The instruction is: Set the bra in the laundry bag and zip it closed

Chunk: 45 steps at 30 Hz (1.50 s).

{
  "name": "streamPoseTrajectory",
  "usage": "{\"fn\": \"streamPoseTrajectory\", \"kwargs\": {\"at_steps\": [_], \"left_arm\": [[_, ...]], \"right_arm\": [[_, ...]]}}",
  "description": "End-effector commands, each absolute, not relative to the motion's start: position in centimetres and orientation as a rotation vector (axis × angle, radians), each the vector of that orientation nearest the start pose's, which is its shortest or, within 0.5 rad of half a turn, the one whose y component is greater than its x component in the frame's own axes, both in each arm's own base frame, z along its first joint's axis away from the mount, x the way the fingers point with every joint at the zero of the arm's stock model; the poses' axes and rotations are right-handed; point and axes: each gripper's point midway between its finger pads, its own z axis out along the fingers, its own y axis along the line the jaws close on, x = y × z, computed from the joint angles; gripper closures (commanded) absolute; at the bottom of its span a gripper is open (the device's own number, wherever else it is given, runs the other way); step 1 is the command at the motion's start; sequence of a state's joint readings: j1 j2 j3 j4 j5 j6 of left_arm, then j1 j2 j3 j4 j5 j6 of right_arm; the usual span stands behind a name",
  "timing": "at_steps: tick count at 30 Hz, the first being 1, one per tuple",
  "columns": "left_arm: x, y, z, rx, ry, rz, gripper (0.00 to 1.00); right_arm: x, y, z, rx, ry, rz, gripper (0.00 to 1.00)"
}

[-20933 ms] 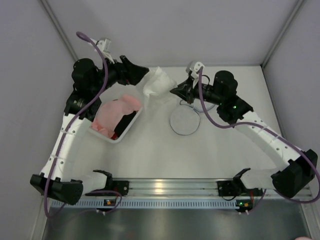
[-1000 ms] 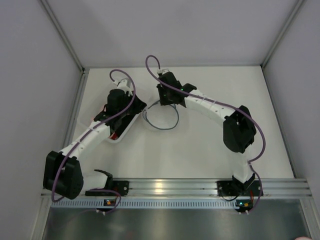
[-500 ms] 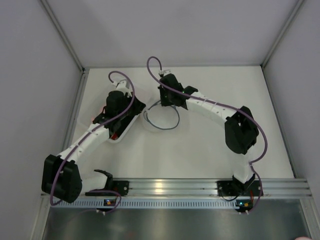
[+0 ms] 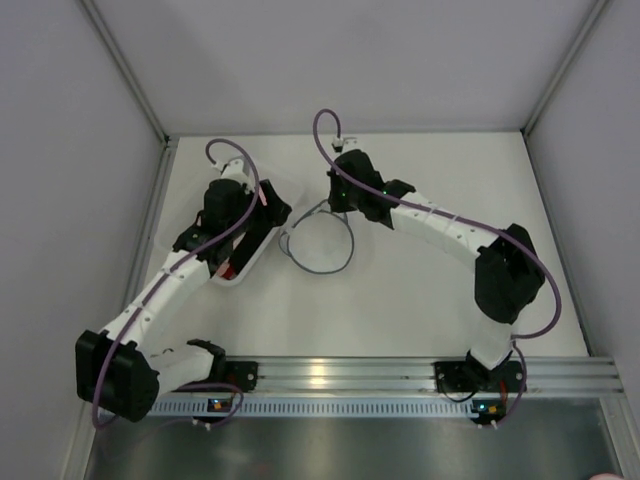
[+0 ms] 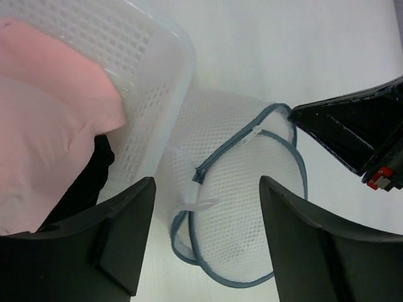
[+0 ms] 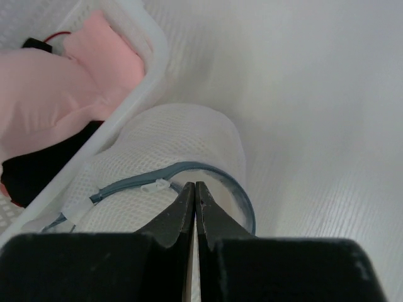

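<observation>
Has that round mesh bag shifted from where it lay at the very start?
Yes. The laundry bag has slid left, away from the right wall, and now lies against the plastic basket.

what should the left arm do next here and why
Probably lower the left fingers and pinch the laundry bag by its white tab to steady it. They stand open above it, holding nothing, while the right fingers are shut at the blue rim beside the zipper pull, seemingly not on it.
</observation>
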<state>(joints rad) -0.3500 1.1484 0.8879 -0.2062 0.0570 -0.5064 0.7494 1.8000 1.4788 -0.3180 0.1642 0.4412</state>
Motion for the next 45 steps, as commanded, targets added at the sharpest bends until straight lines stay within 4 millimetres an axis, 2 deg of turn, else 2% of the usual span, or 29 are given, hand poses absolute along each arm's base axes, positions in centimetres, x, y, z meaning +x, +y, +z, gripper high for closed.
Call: {"fn": "streamPoseTrajectory", "kwargs": {"at_steps": [1,2,5,7,10,15,17,20,21,22,25,29,33,37,38,41,42,43,44,45], "left_arm": [[32.5,-16.0,22.0,-0.103,2.087,-0.638,0.26],[31.8,-16.9,21.7,-0.07,2.105,-0.695,0.25],[31.1,-17.0,19.5,-0.055,2.145,-0.635,0.25],[30.7,-16.5,17.9,-0.072,2.178,-0.592,0.26],[30.3,-15.4,16.6,-0.118,2.212,-0.534,0.27],[29.2,-15.0,15.8,-0.132,2.229,-0.534,0.29],[29.7,-14.5,15.6,-0.158,2.215,-0.498,0.31],[30.4,-14.8,15.2,-0.146,2.211,-0.496,0.43],[30.8,-15.1,15.5,-0.142,2.194,-0.51,0.52],[31.0,-15.3,15.5,-0.14,2.193,-0.519,0.55],[31.7,-15.5,14.4,-0.135,2.209,-0.507,0.68],[32.3,-15.8,14.0,-0.122,2.207,-0.503,0.73],[33.0,-16.1,14.7,-0.074,2.151,-0.514,0.74],[33.5,-17.4,15.7,0.021,2.089,-0.582,0.81],[34.3,-17.9,16.8,0.039,2.026,-0.607,0.82],[34.7,-19.5,17.4,0.157,1.991,-0.695,0.85],[35.3,-20.3,18.6,0.201,1.948,-0.727,0.86],[34.8,-21.5,19.0,0.306,1.921,-0.794,0.86],[35.1,-22.1,18.0,0.342,1.94,-0.822,0.86],[35.7,-22.8,18.9,0.379,1.92,-0.849,0.86]], "right_arm": [[39.0,34.3,22.8,-0.166,2.072,0.59,1.0],[39.1,34.3,22.8,-0.164,2.073,0.591,1.0],[39.0,34.6,22.3,-0.167,2.084,0.599,1.0],[39.1,34.7,21.7,-0.171,2.096,0.598,1.0],[39.0,34.9,21.4,-0.178,2.106,0.601,1.0],[39.1,34.5,21.9,-0.185,2.093,0.594,1.0],[39.2,34.4,22.1,-0.192,2.088,0.589,1.0],[39.1,34.3,22.5,-0.199,2.082,0.587,1.0],[39.0,34.2,22.7,-0.198,2.08,0.584,1.0],[39.0,34.1,22.9,-0.199,2.074,0.582,1.0],[39.0,33.5,23.0,-0.195,2.077,0.559,1.0],[39.0,32.9,23.4,-0.194,2.069,0.536,1.0],[38.8,32.4,23.3,-0.199,2.074,0.524,1.0],[38.2,31.4,22.8,-0.195,2.083,0.5,1.0],[38.1,30.9,22.7,-0.193,2.088,0.492,1.0],[37.3,29.0,22.9,-0.18,2.086,0.455,0.99],[36.7,28.0,22.9,-0.174,2.088,0.444,0.98],[36.5,27.6,23.0,-0.17,2.085,0.444,0.97],[36.4,27.0,23.1,-0.165,2.085,0.443,0.94],[35.8,26.6,23.2,-0.171,2.083,0.449,0.93]]}}
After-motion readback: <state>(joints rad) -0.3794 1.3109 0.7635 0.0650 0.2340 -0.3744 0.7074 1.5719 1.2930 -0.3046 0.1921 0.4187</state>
